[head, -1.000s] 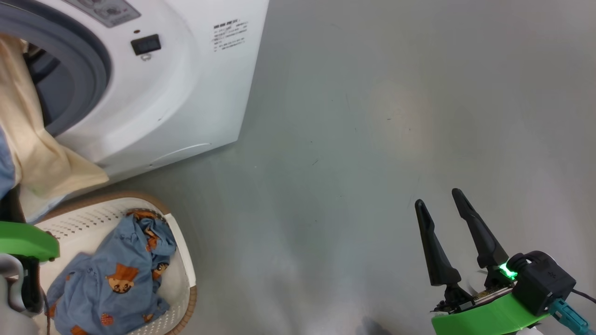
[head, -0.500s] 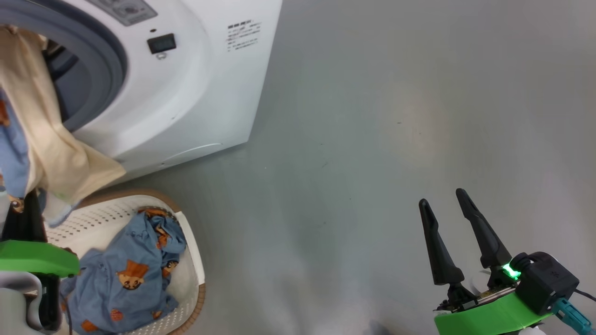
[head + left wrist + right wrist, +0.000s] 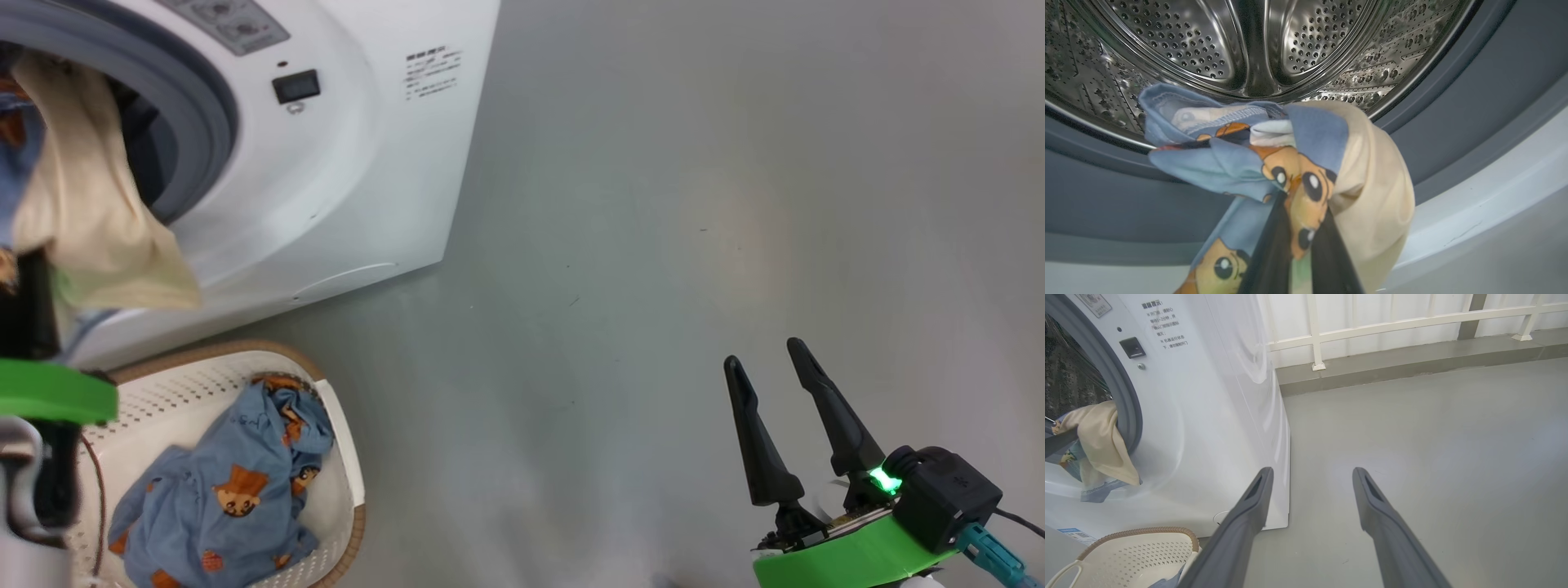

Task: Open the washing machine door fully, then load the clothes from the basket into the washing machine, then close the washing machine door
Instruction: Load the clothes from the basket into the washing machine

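My left gripper (image 3: 1304, 210) is shut on a bundle of the clothes (image 3: 1290, 163), blue printed fabric with a cream piece, held just before the steel drum (image 3: 1249, 41) of the washing machine (image 3: 343, 180). In the head view the cream piece (image 3: 90, 229) hangs over the grey gasket (image 3: 208, 122) at the opening. More blue printed clothes (image 3: 229, 482) lie in the basket (image 3: 343, 457) on the floor below. My right gripper (image 3: 763, 354) stands open and holds nothing, far to the right over the bare floor. The washing machine door is out of view.
Grey floor (image 3: 694, 204) stretches to the right of the machine. A low kerb and a white railing (image 3: 1392, 326) run along the far side. The basket (image 3: 1139, 551) stands tight against the machine's front.
My left gripper has shut on the bundle and lifted it, so the cream piece hangs higher at the opening. The head camera has shifted a little. The right gripper stays open in place.
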Tool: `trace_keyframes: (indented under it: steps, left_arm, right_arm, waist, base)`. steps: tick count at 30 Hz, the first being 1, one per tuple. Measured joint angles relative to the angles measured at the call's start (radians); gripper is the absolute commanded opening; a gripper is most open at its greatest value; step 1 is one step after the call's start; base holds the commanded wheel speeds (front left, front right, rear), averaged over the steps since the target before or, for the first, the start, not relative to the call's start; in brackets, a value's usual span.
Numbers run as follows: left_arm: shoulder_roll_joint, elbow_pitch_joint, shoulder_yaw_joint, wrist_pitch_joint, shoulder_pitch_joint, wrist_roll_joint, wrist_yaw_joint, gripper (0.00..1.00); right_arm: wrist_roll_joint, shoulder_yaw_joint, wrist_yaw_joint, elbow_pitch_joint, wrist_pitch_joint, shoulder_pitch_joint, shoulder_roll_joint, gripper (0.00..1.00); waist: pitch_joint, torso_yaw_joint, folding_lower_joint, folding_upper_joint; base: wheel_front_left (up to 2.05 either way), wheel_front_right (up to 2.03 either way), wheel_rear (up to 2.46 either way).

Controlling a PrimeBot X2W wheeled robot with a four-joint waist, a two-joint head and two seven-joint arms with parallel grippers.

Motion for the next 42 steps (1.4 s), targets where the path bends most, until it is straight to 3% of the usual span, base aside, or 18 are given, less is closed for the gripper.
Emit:
trace_keyframes:
  steps: [5, 12, 32, 42]
  left_arm:
    - [0.029, -0.065, 0.014, 0.053, -0.020, -0.005, 0.027, 0.00]
    - [0.071, -0.009, 0.015, 0.096, -0.130, 0.012, 0.061, 0.00]
    - [0.256, 0.416, -0.047, 0.087, -0.522, 0.135, 0.032, 0.00]
    - [0.316, 0.506, -0.051, 0.035, -0.646, 0.145, 0.023, 0.00]
  right_arm:
    - [0.010, 0.003, 0.000, 0.000, 0.000, 0.001, 0.000, 1.00]
    - [0.016, 0.028, 0.000, 0.001, 0.000, 0.013, -0.001, 1.00]
    - [0.060, 0.138, 0.000, -0.007, 0.000, 0.080, 0.002, 1.00]
    - [0.049, 0.165, 0.000, -0.024, 0.000, 0.096, 0.003, 1.00]
  waist:
    - [-0.004, -0.018, 0.0000, 0.0000]
    - [-0.002, -0.050, 0.0000, 0.0000]
    - [0.053, -0.191, 0.0000, 0.0000]
    - [0.092, -0.223, 0.0000, 0.0000]
  base:
    - [0.00, 0.00, 0.00]
    - [0.00, 0.00, 0.00]
    - [0.00, 0.00, 0.00]
    - [0.00, 0.00, 0.00]
